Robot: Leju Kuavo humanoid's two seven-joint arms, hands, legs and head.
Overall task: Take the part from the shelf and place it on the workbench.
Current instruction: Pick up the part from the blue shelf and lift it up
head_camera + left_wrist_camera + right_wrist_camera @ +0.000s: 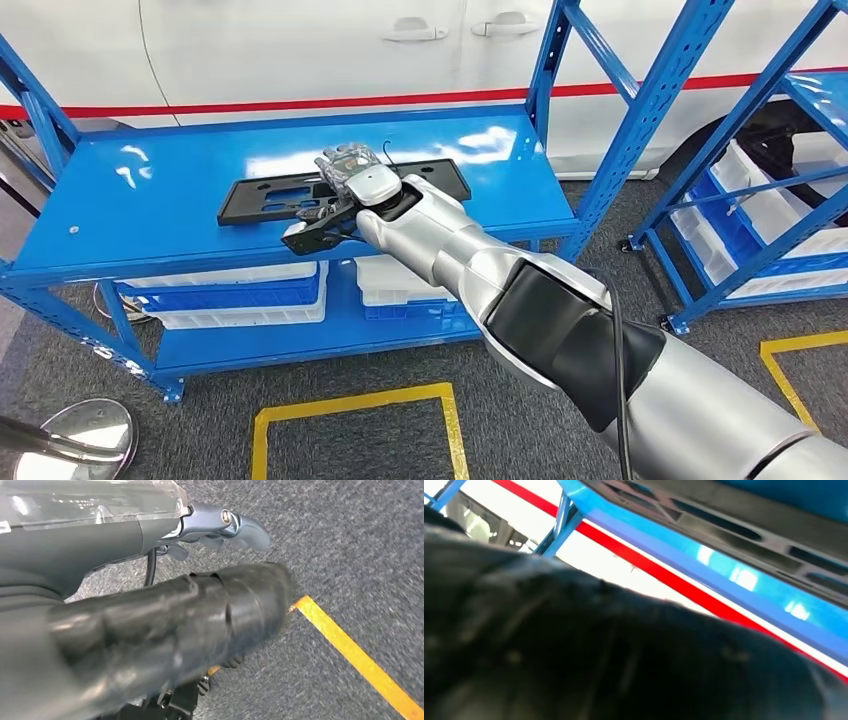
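Black flat part (270, 196) lying lengthwise along blue shelf (150, 215), long axis left-right; right hand (345, 190) resting over middle, grasp unclear.

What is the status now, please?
Right hand on black part, grip unclear. Left hand hanging over floor. Part on blue shelf. Nothing blocking.

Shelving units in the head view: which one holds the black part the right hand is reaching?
The near blue shelf holds the black part on its top level, under the right hand; the shelf to the right carries white bins.
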